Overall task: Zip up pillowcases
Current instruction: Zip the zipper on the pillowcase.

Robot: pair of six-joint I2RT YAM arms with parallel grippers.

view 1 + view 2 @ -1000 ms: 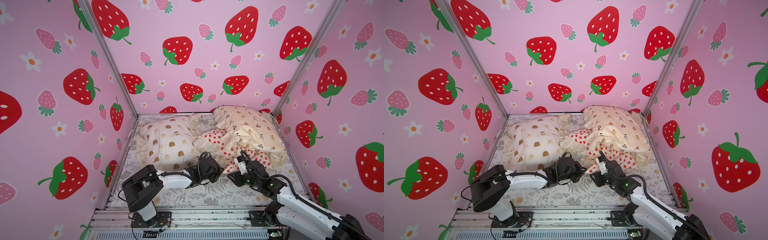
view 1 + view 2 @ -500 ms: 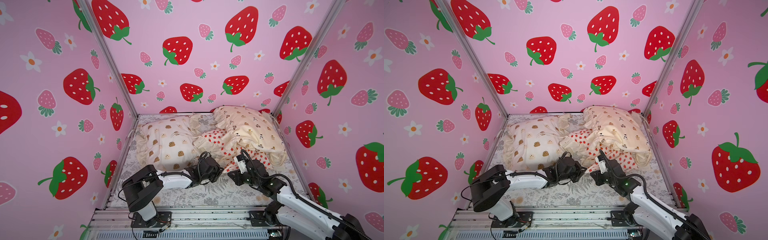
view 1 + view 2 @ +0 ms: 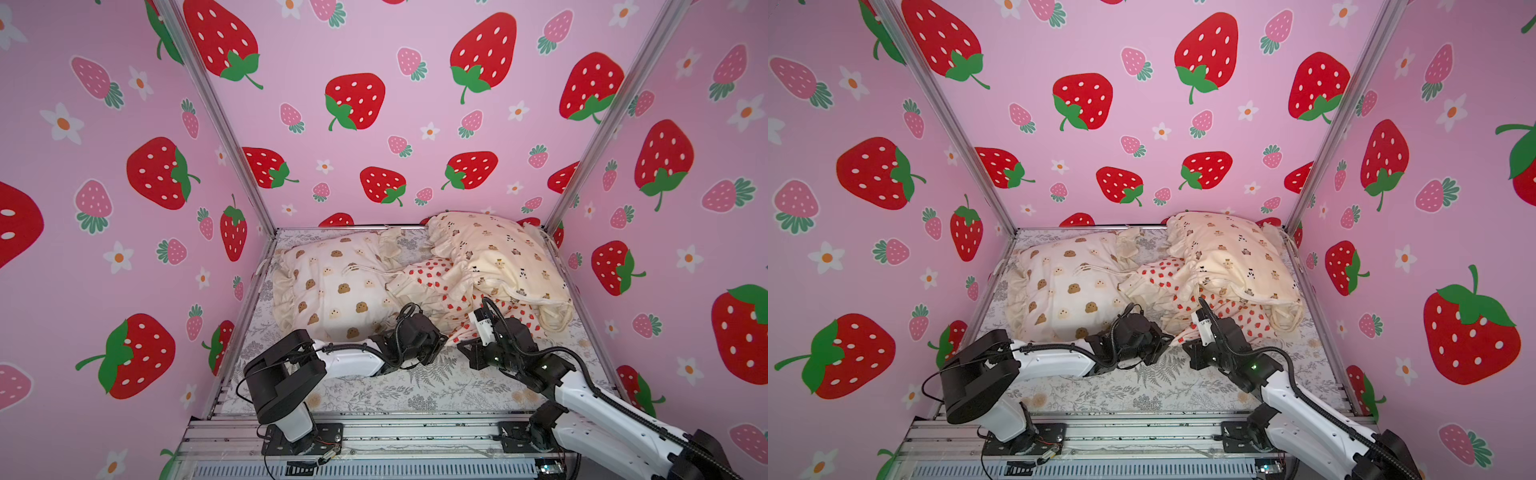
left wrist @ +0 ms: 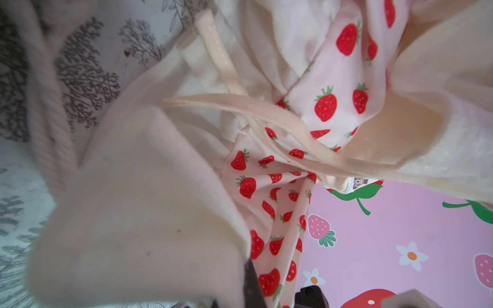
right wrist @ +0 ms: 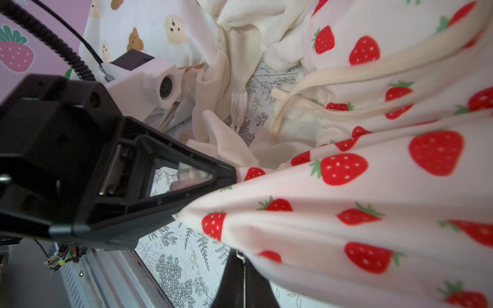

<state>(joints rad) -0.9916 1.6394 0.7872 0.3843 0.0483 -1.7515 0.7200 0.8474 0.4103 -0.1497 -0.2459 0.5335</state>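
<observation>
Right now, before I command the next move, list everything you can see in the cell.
bear-blob pillowcase: one, white with brown blobs, rear left on the sheet.
tiny-bear pillowcase: one, cream, rear right, lying partly on the strawberry one.
strawberry pillowcase: one, pale with red berries, centre, near edge toward the arms.
fern-print sheet: one, grey on white, covering the table.
strawberry-print walls: three, pink, at left, back and right.
frame rail: one, silver, front edge.
left gripper: one, black, shut on the strawberry pillowcase.
right gripper: one, black, shut on the same pillowcase, close beside the left.
</observation>
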